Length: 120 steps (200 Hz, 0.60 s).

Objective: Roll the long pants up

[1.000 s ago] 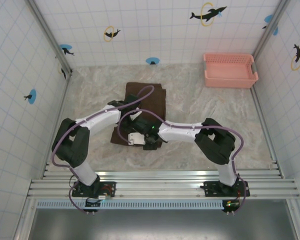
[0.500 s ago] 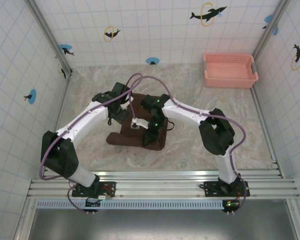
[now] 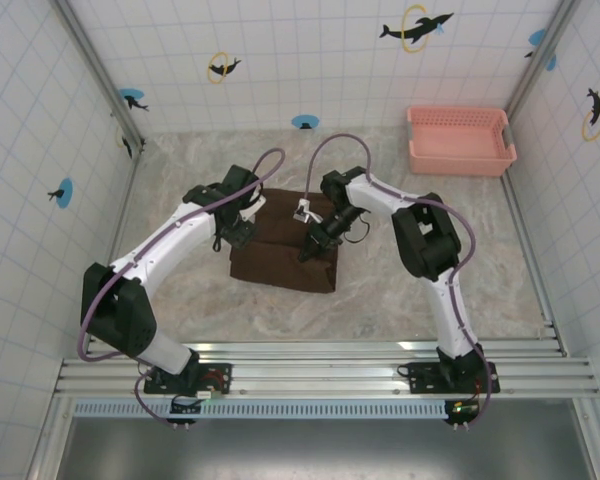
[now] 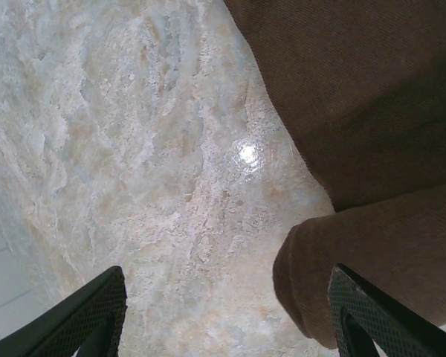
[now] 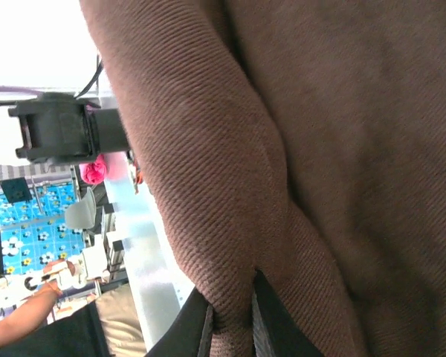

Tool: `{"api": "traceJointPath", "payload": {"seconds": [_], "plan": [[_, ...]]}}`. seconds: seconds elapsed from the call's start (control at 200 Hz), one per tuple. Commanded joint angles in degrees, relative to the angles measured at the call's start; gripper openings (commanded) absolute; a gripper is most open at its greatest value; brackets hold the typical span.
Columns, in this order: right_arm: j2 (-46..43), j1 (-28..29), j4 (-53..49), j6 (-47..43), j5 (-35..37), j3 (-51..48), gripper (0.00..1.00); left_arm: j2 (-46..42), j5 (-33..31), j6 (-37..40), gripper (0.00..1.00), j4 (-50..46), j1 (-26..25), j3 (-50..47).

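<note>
The right end effector (image 5: 230,327) is clamped on a fold of the pants (image 3: 280,265). The left end effector (image 4: 223,320) has its fingers apart at the cloth's 9 o'clock edge, holding nothing. The pants lie mid-surface (image 3: 400,290) with one thick turn made (judging by the rounded edge), and flat cloth is left to roll. Count: one pants, one basket (image 3: 460,140) at 2 o'clock, two end effectors.

Pink basket (image 3: 459,140), marble table (image 3: 400,270)
</note>
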Motion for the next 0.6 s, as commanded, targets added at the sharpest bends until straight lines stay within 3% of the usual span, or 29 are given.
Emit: {"api": "traceJointPath", "payload": {"seconds": [0.0,0.175,0.39,0.596], "plan": [[4.6,0.6,-1.2,0.6,2.9,5.9,0.15,-1.4,2.3,-0.5,0.72,-1.4,-0.3,2.5],[8.4,0.0,-1.9,0.7,10.3,11.1,0.18,1.3,5.8,-3.5,0.72,0.1,-1.7,2.0],[9.2,-1.1,-1.8,0.9,13.7,12.8,0.20,9.0,9.0,-6.6,0.69,4.4,-2.7,0.5],[5.9,-1.0,-1.7,-0.2,19.8,12.7,0.35,18.3,10.2,-9.4,0.65,5.7,-2.7,3.0]]}}
